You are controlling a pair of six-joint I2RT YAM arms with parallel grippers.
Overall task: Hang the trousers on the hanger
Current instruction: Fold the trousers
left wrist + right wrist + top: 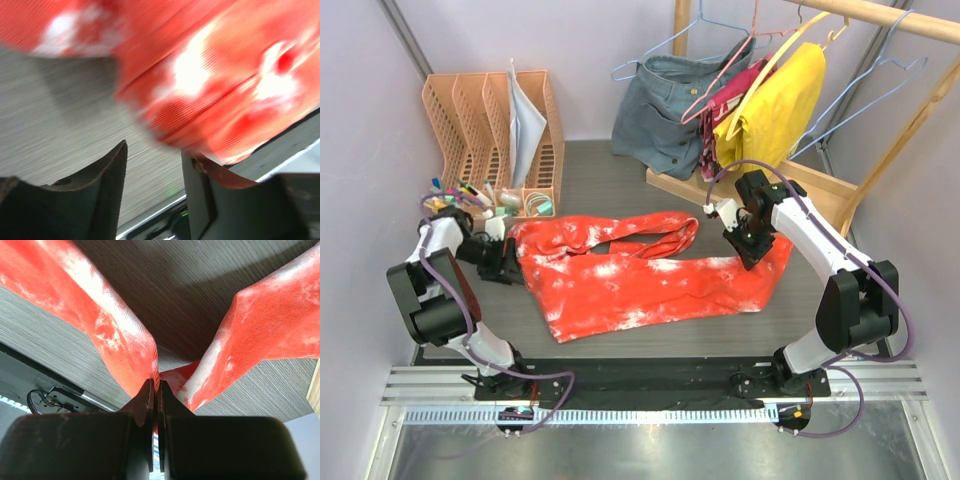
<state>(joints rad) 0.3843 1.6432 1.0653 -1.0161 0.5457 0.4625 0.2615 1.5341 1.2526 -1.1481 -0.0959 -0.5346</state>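
Note:
The red-orange trousers (640,275) with white splotches lie folded across the middle of the dark table. My right gripper (750,248) is shut on a pinched fold at their right end; in the right wrist view (155,385) the fabric (120,340) rises in two bands from the closed jaws. My left gripper (506,262) is at the trousers' left edge. In the left wrist view it (154,152) is open, with blurred fabric (210,85) just beyond the fingertips and nothing between them. An empty light-blue wire hanger (886,64) hangs on the wooden rail at the back right.
On the wooden rack (820,185) at the back hang a grey-blue denim garment (665,115), a yellow garment (780,110) and a pink wire hanger (720,85). An orange file organiser (490,130) and small items (470,195) stand at the back left.

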